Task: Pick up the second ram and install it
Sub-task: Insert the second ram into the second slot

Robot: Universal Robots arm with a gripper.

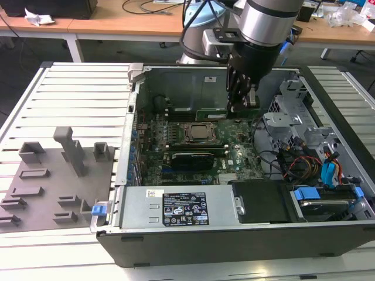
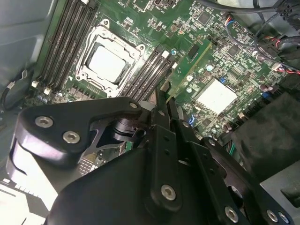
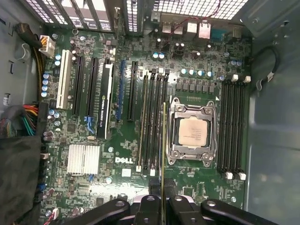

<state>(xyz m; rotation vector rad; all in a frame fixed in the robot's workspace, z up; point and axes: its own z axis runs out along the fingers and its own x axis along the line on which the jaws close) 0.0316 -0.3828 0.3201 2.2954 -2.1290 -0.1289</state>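
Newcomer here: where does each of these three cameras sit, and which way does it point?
Exterior view: off the arm, looking down into the open computer case; shows the arm and gripper.
First wrist view: on the wrist, facing the motherboard squarely; gripper clamps the second ram edge-on.
Second wrist view: on the wrist, slanting past the gripper's body.
Shared: the processor socket in all three; the ram in both wrist views.

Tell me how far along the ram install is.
Done: the ram is picked up, with the pincer shut on it. In hand: it hangs over the slots beside the socket. Left: seating it; it does not look pressed in yet.
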